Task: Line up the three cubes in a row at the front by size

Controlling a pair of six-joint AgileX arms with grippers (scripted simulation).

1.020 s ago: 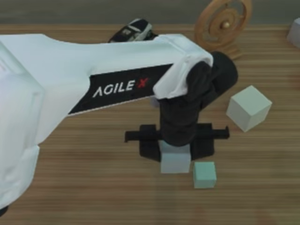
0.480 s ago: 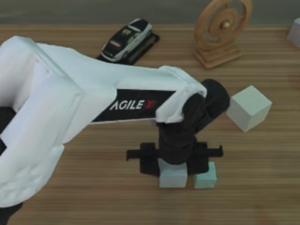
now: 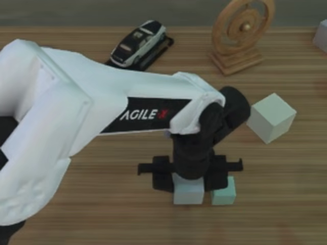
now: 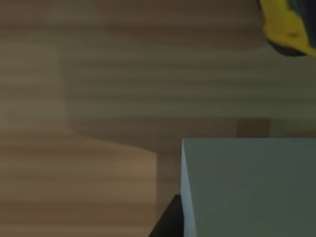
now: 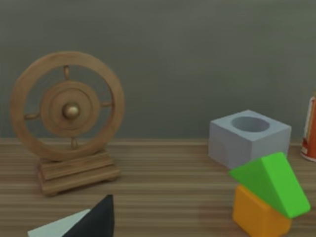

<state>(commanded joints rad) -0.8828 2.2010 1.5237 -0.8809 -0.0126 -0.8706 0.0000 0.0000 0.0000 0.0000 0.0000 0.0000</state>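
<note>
Top view, left arm (image 3: 102, 112) reaching down, jaws (image 3: 189, 176) over pale blue cube (image 3: 188, 194), grip unclear, beside mint cube (image 3: 224, 193)

Left gripper (image 3: 190, 176) points down (right arm unseen).

Your top view is lit softly and evenly from overhead, with no glare on the wooden table (image 3: 286, 204). The left arm (image 3: 76, 117) is the brightest thing, its white shell nearly washed out toward 9 o'clock. Shadows are faint: a soft dark patch lies under the left gripper (image 3: 190, 179) near 6 o'clock, and the large cube (image 3: 271, 116) at 3 o'clock has a lit top and dimmer sides. Your left wrist view is dim, with broad soft-edged shadow across the table and shade greying the pale blue cube (image 4: 247, 187). Your right wrist view is moderately bright against a dull grey backdrop (image 5: 173, 49).
</note>
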